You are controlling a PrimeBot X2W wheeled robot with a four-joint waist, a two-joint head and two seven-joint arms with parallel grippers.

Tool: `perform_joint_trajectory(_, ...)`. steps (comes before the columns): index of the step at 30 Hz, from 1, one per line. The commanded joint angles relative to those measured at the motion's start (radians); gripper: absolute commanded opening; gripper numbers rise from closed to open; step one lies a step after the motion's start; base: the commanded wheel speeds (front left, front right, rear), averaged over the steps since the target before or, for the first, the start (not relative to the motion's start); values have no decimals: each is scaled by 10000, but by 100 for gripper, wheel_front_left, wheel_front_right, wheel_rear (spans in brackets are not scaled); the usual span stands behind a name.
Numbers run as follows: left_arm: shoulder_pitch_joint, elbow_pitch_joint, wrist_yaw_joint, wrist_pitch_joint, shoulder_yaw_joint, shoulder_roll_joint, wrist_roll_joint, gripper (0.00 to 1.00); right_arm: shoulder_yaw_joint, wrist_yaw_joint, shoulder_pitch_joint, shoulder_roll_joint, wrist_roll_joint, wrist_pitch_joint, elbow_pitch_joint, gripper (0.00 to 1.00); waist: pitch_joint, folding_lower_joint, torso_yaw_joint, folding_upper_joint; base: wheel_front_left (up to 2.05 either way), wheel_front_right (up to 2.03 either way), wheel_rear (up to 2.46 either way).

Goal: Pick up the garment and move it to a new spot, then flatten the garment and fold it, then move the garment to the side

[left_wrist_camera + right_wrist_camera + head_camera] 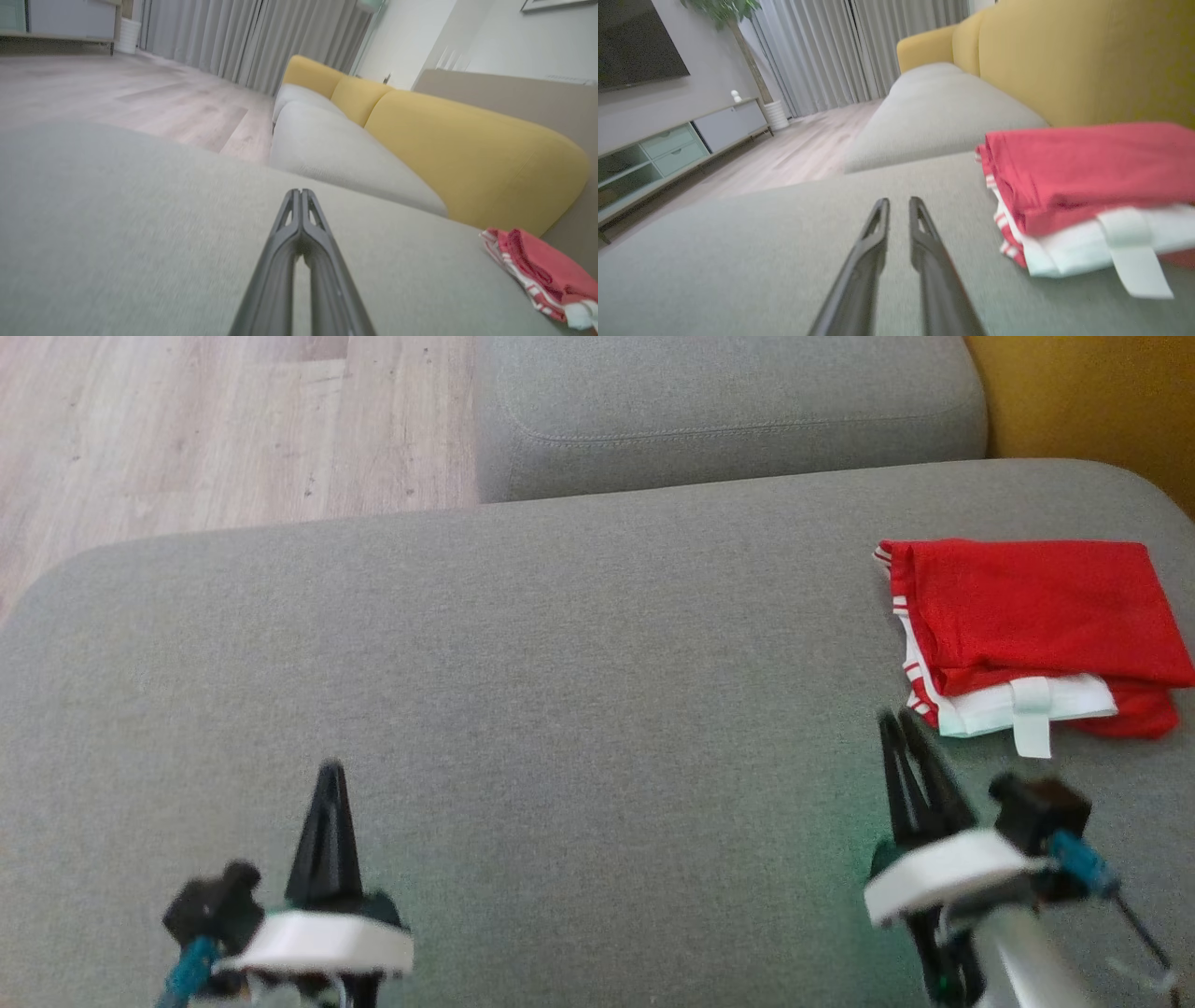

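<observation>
A broad grey seat cushion (560, 663), woven and round-cornered, carries everything. A second grey cushion (728, 411) lies beyond it, and pale wood floor (187, 429) lies to the left. The wrist views add smooth mustard-yellow backrests (467, 154), pleated grey curtains (822, 56) and a low media cabinet (668, 144). The garment (1027, 607), red cloth with white striped trim, lies folded at the cushion's right side. The right gripper (901, 719) hovers just beside it, jaws slightly parted and empty. The left gripper (329, 775), well apart, has its tips pressed together on nothing.
</observation>
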Motion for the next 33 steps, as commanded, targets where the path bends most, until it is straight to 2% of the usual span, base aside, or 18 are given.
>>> perform_joint_trajectory(1,112,167,-1,18,5,-3,-52,0,-1,0,149,0,59,16,169,0,1,0,0,0,0,0,0)
perform_joint_trajectory(33,29,-73,-43,963,593,19,-3042,0,-587,-2,271,-3,3537,924,-360,0,14,0,23,0,0,0,0)
